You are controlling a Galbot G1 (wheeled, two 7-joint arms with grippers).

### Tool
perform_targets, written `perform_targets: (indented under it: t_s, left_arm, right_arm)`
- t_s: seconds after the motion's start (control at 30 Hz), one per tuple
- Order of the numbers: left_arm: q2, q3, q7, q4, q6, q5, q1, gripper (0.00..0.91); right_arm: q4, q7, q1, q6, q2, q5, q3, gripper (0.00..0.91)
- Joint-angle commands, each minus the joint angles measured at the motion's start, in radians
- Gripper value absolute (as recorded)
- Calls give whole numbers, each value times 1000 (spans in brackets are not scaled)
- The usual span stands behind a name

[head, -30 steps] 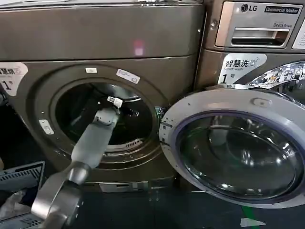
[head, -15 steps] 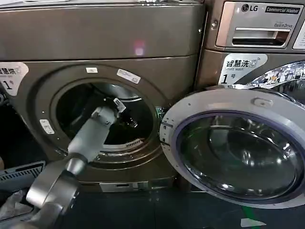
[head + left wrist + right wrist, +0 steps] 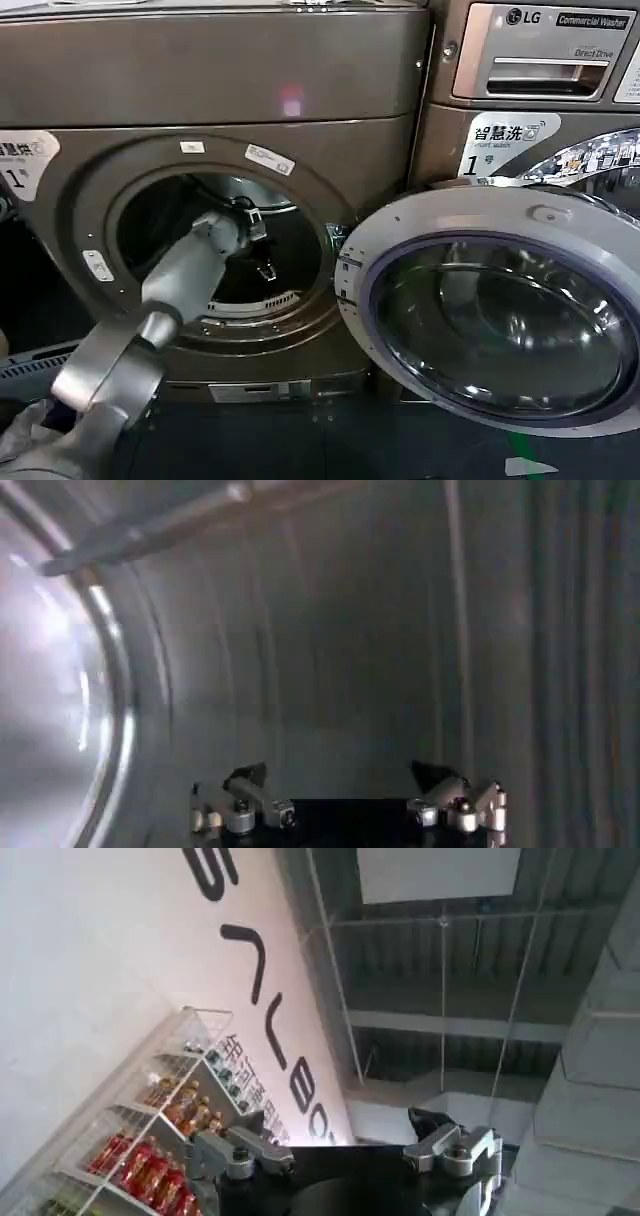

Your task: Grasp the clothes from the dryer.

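dryer [image 3: 215,90]: bronze-brown front-loader, fills the left and centre of the head view; white "1" sticker at its left edge.
porthole [image 3: 215,250]: round, open, dark inside; ribbed metal rim shows at the bottom.
door [image 3: 495,310]: silver-rimmed glass, swung out to the right, partly covering the front of the LG machine.
LG machine [image 3: 530,60]: right of the dryer, silver panel at the top, its own "1" label below.
left arm [image 3: 185,275]: grey, rises from near-left and reaches through the porthole into the drum.
left gripper [image 3: 258,245]: inside the porthole, right of its centre, angled down; wrist view [image 3: 345,805] has it in front of the bare curved drum wall.
left jaws: spread apart, released, nothing between them; both fingertips [image 3: 250,777] clear of the drum wall.
drum [image 3: 330,640]: ribbed grey metal, bright curve of the opening on one side; no cloth can be made out in the part seen.
clothes: cannot tell where they lie; the drum is too dark in the head view.
right gripper [image 3: 345,1143]: away from the dryer, pointed up toward a ceiling and a white wall with dark lettering.
right jaws: apart, released, holding nothing.
shelf [image 3: 150,1138]: wire rack with bottles against that wall, far from the right gripper.
basket [image 3: 25,365]: dark slatted edge at near-left, beside the left arm.
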Motion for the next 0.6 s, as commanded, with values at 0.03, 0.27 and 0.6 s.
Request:
perform_targets:
  t_s: [0.03, 0.27, 0.6]
  left_arm:
    - [5, 69, 74, 36, -51, 108, -23, 907]
    - [-3, 124, 122, 54, -63, 91, -58, 907]
    - [18, 169, 183, 85, -101, 70, -62, 907]
  right_arm:
    - [4, 0, 1, -1, 0, -1, -5, 907]
    - [3, 2, -2, -3, 1, -5, -4, 907]
    - [4, 3, -1, -6, 2, -12, -7, 907]
